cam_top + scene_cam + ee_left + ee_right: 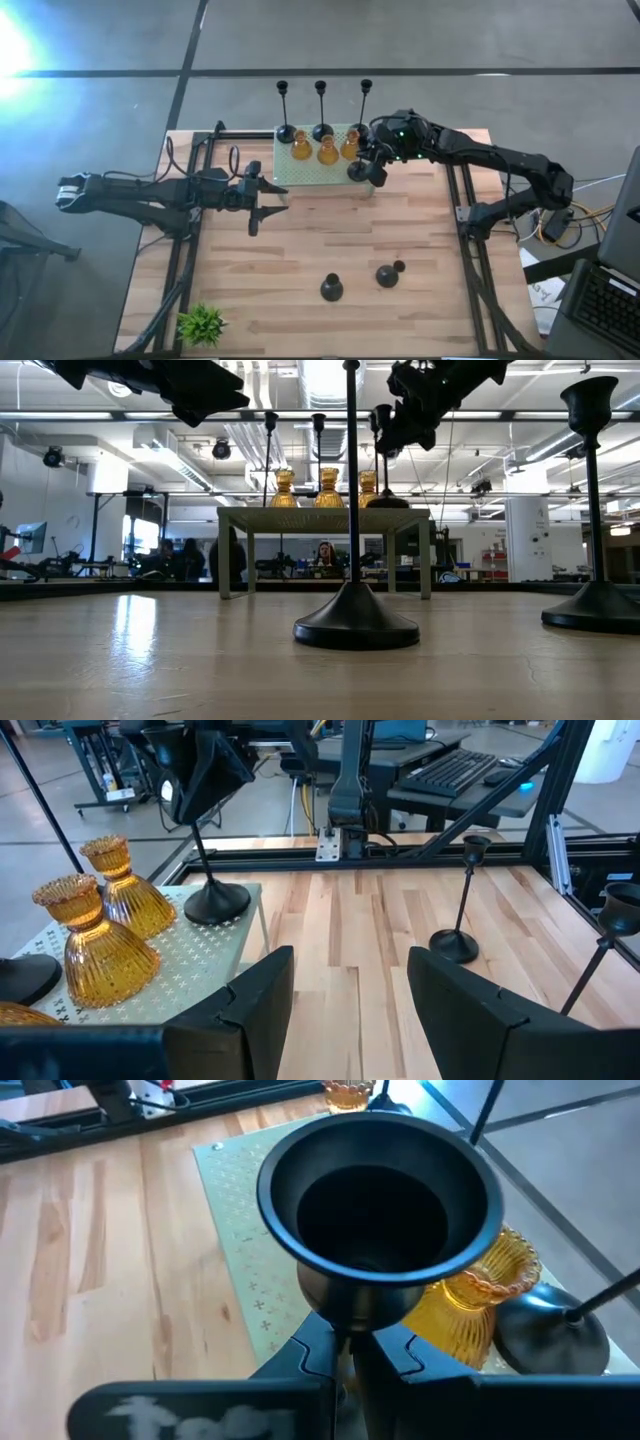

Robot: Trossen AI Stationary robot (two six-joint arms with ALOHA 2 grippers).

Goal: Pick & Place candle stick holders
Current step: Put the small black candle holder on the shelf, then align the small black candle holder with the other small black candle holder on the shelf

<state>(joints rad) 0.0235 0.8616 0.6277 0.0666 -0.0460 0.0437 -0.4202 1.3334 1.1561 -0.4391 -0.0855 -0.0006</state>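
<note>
Both arms reach inward, right tool (372, 166) gripping a black holder (358, 171).

Mint-green stand (300, 172), leafy plant (202, 324)

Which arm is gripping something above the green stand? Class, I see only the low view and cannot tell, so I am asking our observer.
Observer: The right one. The high view shows the right tool reaching in from the right over the right end of the mint-green stand.
Operator: What is it gripping?
Observer: In the right wrist view it is shut on the stem of a black candle stick holder, just below the cup.
Operator: And the other arm?
Observer: The left wrist view shows the left tool open and holding nothing. In the high view it hovers over the wooden table beside the stand's left end.
</note>
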